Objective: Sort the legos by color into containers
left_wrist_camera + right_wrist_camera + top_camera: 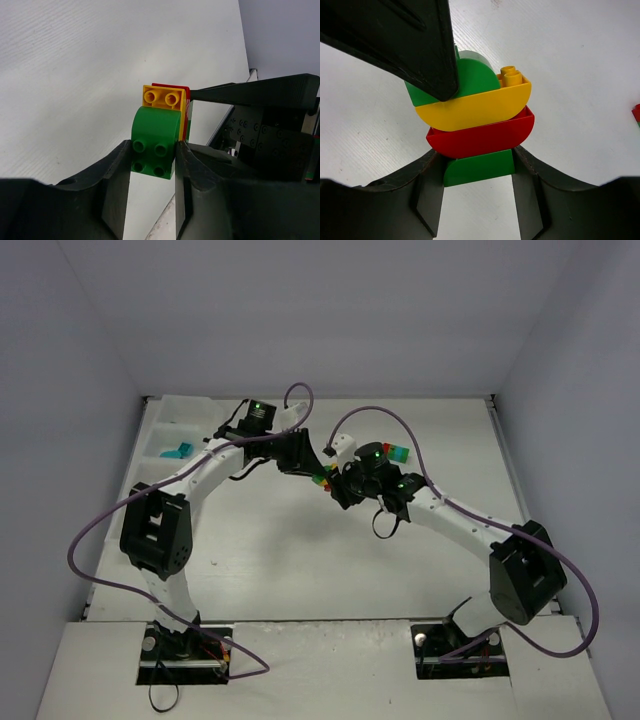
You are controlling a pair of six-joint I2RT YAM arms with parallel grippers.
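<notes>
Between both arms, the brick clump (322, 480) runs straight from pincer to pincer. The left pincer (153, 152) squeezes one green end (155, 127). The right pincer (477, 162) squeezes the other green end (479, 171).

White table (300, 560) — matte, unmarked. A translucent tray (190, 410) lies at the far left, with a teal brick (180, 449) in one compartment. A small multicolour clump (395, 452) sits right of centre.

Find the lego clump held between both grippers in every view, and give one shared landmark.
Top external: lego clump at centre, where the arms meet.
Left wrist: centre, green end in the left gripper.
Right wrist: centre, green end in the right gripper.
Shared landmark: the white table.
</notes>
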